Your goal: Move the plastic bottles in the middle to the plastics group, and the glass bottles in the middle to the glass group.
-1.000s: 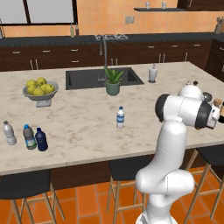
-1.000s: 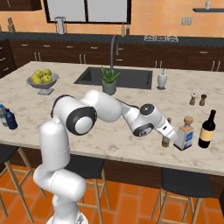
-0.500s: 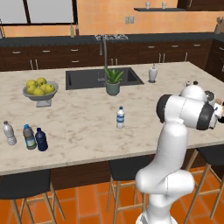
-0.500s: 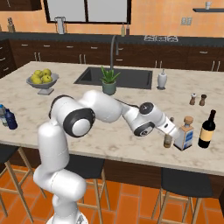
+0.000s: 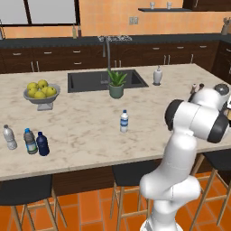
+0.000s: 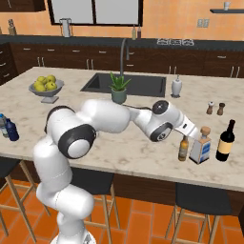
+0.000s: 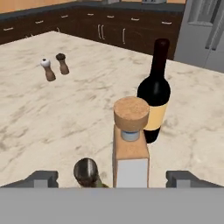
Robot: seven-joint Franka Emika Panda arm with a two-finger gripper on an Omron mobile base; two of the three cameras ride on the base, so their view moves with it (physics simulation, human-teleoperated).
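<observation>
amber-brown glass bottle [image 6: 183,148] stands upright on the marble counter [image 6: 143,147], just beside the pale bottle with the cork top [image 6: 200,145] and near the dark wine bottle [image 6: 225,141], so it is with the glass group. in the hand view its dark cap [image 7: 85,170] shows low between the two finger tips, and the gripper [image 7: 112,178] is spread wide with nothing held: both tips stand well apart from the cap. i judge that the placing of the glass bottle is finished and the arm has let go and is rising away.

on the far left end of the counter the navy blue bottle [image 5: 42,144] stands just beside the blue-capped bottle [image 5: 30,141] and near the greyish clear bottle [image 5: 9,137], so this one looks sorted too. the clear bottle with blue cap and blue label [image 5: 124,121] stands alone in the middle, well apart from both groups.

the next move, as i judge it, calls for continuing to lift the hand straight up so it does not knock the amber bottle or its neighbours, then travelling to the middle bottle to grasp it and bring it to the plastics on the left.
</observation>
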